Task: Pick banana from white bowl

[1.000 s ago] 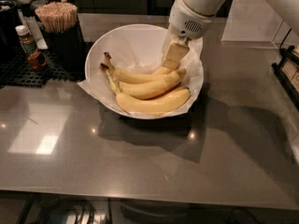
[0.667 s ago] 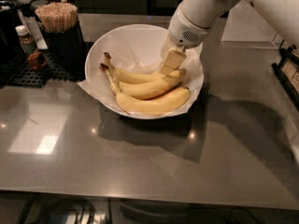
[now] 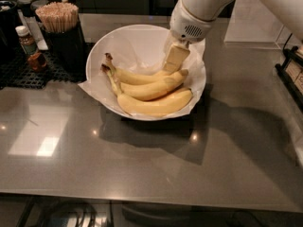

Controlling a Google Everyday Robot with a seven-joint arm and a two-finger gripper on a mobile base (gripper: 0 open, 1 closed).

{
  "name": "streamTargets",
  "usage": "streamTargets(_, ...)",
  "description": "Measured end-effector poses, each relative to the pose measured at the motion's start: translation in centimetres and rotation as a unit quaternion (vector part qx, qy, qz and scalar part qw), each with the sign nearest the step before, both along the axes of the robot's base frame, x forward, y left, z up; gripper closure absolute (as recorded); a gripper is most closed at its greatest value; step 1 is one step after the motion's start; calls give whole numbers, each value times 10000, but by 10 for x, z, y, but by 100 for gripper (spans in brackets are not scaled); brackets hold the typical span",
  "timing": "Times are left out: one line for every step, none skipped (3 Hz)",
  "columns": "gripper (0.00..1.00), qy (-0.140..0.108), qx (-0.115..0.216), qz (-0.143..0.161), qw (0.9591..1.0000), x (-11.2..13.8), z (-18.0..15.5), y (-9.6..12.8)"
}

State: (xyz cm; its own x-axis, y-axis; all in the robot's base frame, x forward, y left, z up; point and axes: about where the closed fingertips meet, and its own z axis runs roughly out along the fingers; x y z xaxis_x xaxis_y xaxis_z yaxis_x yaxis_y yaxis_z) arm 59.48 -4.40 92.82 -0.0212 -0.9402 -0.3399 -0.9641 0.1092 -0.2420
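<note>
A wide white bowl (image 3: 137,41) lined with crinkled white paper sits on the grey counter at the upper middle. A bunch of three yellow bananas (image 3: 151,94) lies in it, stems to the left. My gripper (image 3: 173,60) reaches down from the upper right into the bowl. Its cream-coloured fingers (image 3: 175,56) rest at the right ends of the back bananas, touching or just above them. The white arm hides part of the bowl's far right rim.
A dark cup of wooden sticks (image 3: 59,20) stands left of the bowl on a black mat (image 3: 28,74), with a small brown sauce bottle (image 3: 29,48). A dark rack (image 3: 291,74) is at the right edge. The counter's front edge runs along the bottom.
The gripper has shifted slightly at the right ends of the back bananas. The bananas and bowl have not moved.
</note>
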Motion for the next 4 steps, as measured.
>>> streamTargets(50,-115,-227,11,9997,-11,20,1)
streamTargets(49,-57,-189,189,9996,-19,29,4)
streamTargets(49,61,192,549,9983,-12,23,9)
streamTargets(47,322,544,1061,9923,-4,10,19)
